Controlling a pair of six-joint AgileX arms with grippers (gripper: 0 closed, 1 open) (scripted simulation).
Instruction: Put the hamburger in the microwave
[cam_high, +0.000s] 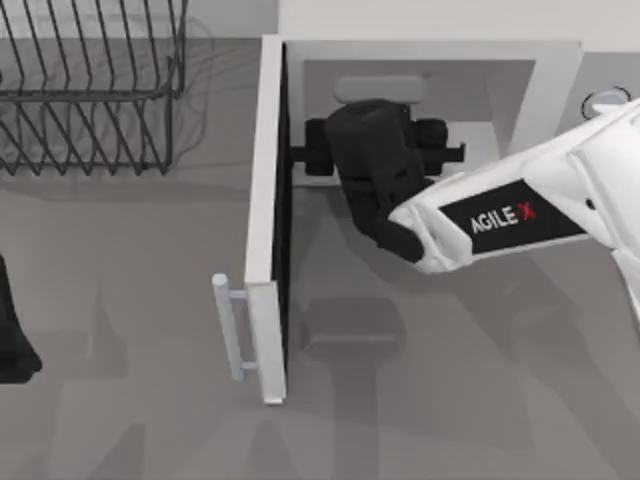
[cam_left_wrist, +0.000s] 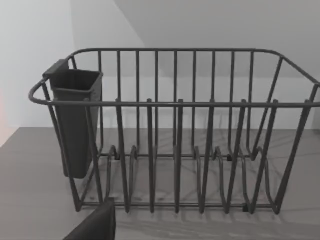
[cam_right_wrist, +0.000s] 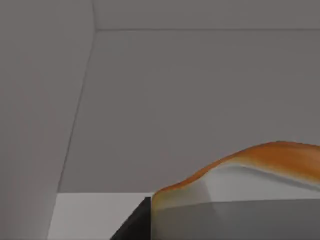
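Hamburger (cam_right_wrist: 250, 165) at right tool (cam_high: 378, 150), inside microwave (cam_high: 270, 200) cavity.

A rendered kitchen counter scene, not a real room: the surfaces are flat and evenly shaded, with plain pale walls behind. A white microwave (cam_high: 420, 60) stands at the back of a grey wood-grain table (cam_high: 450, 400), its hinged door (cam_high: 268, 220) swung open with a silver bar handle (cam_high: 232, 325) at the edge and a round silver knob (cam_high: 607, 102) on its panel. To the left sits a black wire dish rack (cam_left_wrist: 175, 130) with a dark cutlery holder (cam_left_wrist: 75, 120) clipped to one end. A white arm lettered AGILEX (cam_high: 510, 215) marks it as a robot test setup.
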